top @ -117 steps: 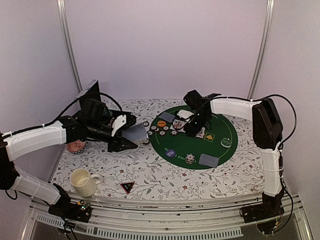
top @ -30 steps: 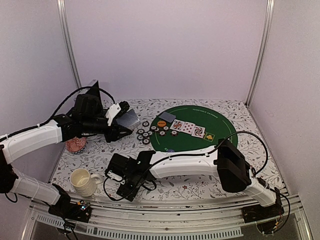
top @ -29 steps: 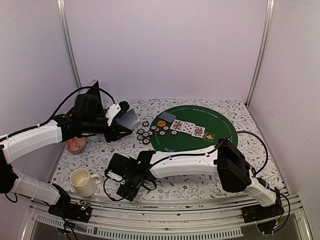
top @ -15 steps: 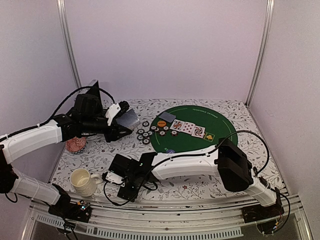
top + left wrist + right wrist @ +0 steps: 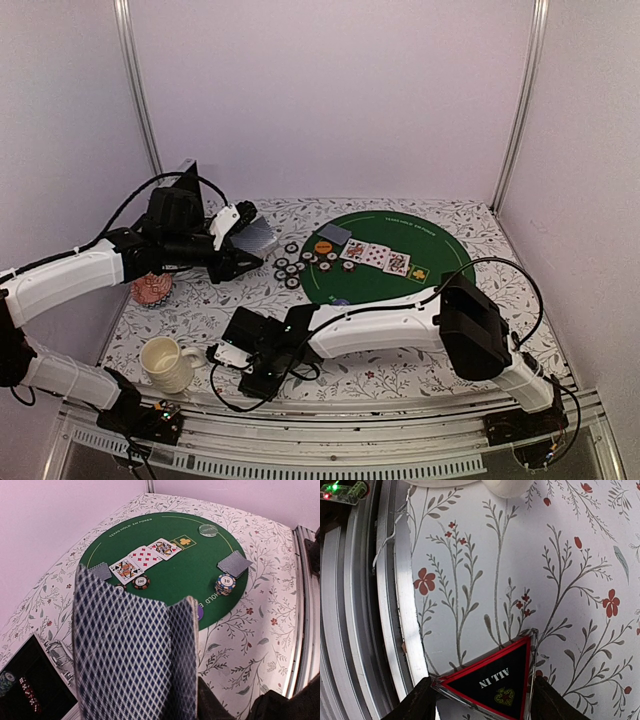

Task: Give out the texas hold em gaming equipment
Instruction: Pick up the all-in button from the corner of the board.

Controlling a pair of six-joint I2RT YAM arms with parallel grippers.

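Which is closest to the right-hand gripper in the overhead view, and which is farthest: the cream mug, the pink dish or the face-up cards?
1. Cream mug, just left of the right gripper, by the near edge.
2. Pink dish, farther back on the left.
3. Face-up cards, on the green mat, back right.

cream mug, pink dish, floral table

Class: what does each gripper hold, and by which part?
The left gripper clamps the blue-backed playing cards by one end. The right gripper straddles the black triangular marker; whether it grips cannot be told.
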